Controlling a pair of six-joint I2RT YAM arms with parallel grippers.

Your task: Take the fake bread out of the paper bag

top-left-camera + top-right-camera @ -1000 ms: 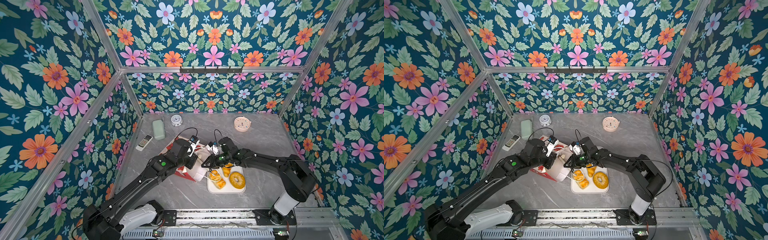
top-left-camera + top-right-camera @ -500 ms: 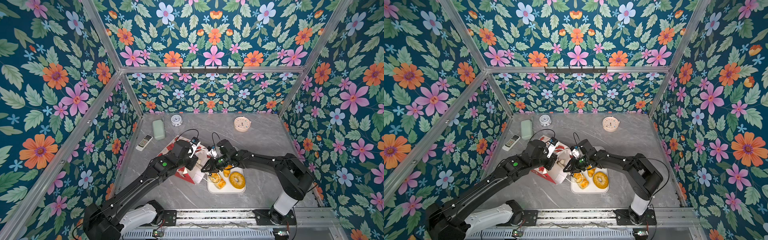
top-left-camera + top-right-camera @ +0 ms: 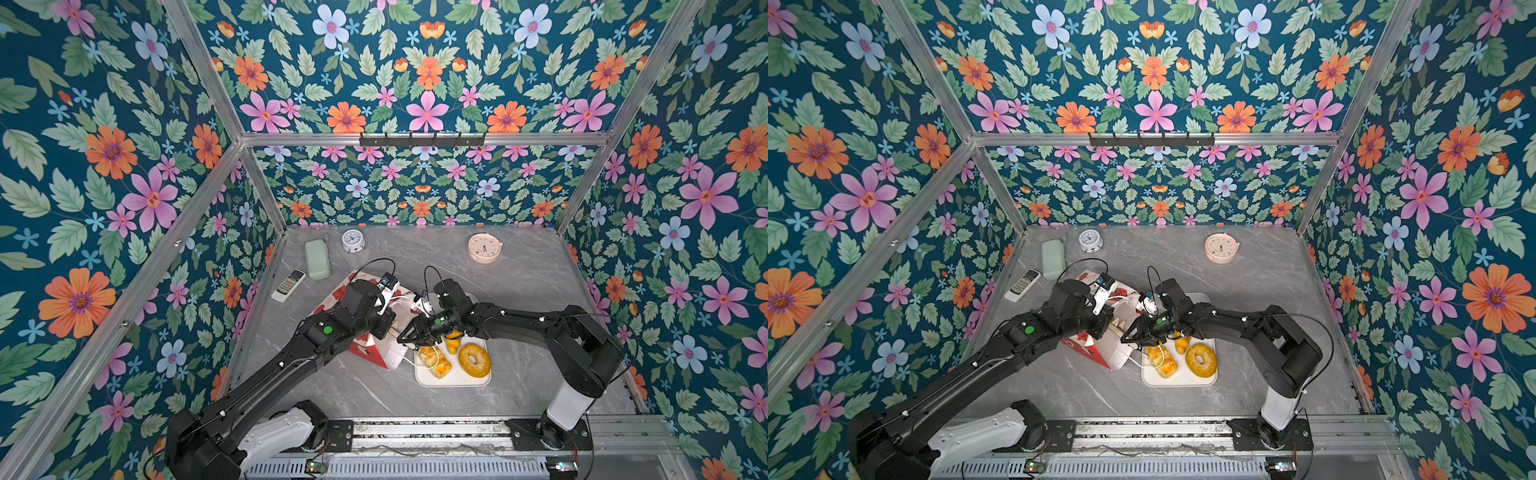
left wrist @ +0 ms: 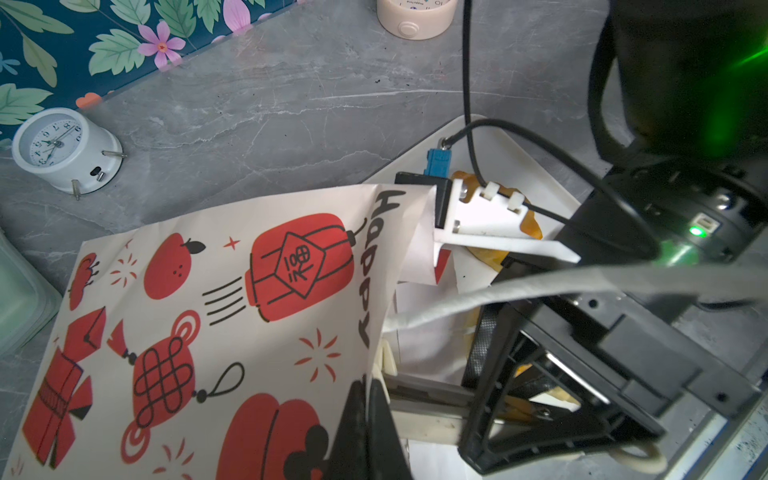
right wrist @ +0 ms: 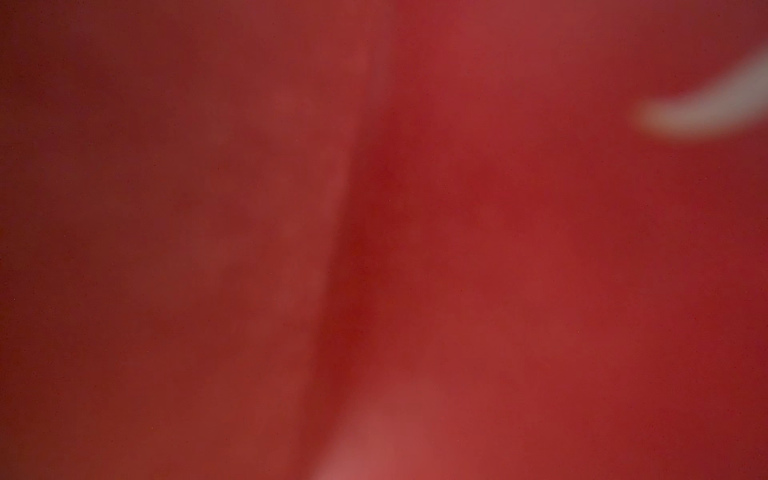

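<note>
Left wrist view: left gripper point(image 4: 368, 401) pinched closed on the paper bag point(image 4: 208, 311) mouth edge, mid-desk. The mouth faces right toward the tray point(image 3: 453, 380). The right gripper point(image 3: 406, 338) points left into it, and its jaws are partly open. The only fake bread point(image 3: 473, 359) visible is on the tray. Any remainder likely lies further left, along the bag's length.
</note>
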